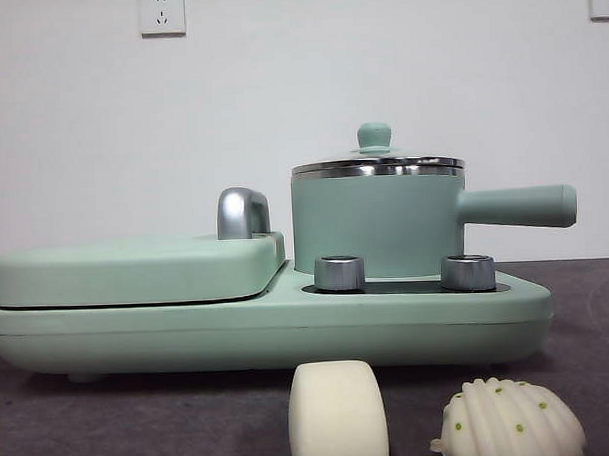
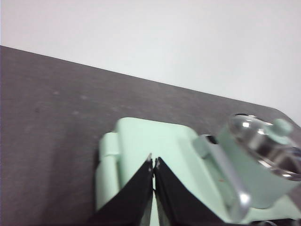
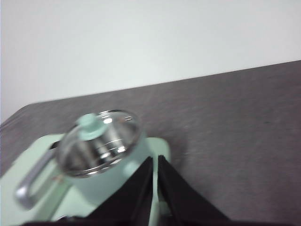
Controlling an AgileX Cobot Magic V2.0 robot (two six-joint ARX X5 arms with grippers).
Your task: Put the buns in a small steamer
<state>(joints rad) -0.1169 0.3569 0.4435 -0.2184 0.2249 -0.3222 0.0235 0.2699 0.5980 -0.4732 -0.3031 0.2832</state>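
The small steamer (image 1: 379,220) stands on the right part of the green cooker base (image 1: 268,324), its lid (image 1: 375,155) on. The smooth bun (image 1: 337,414) and the ridged bun (image 1: 509,421) lie on the table (image 1: 141,424) in front. The left gripper (image 2: 154,162) and right gripper (image 3: 154,159) seem pressed together, both held up in front of the cooker, holding nothing

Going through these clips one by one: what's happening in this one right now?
Nothing is being handled yet. The two buns, a smooth cream block and a ridged shell-shaped bun, sit on the table in front of the green cooker base. The small steamer stands on that base with its lid on. The left gripper and right gripper are held up in front of the cooker, jaws shut and empty.
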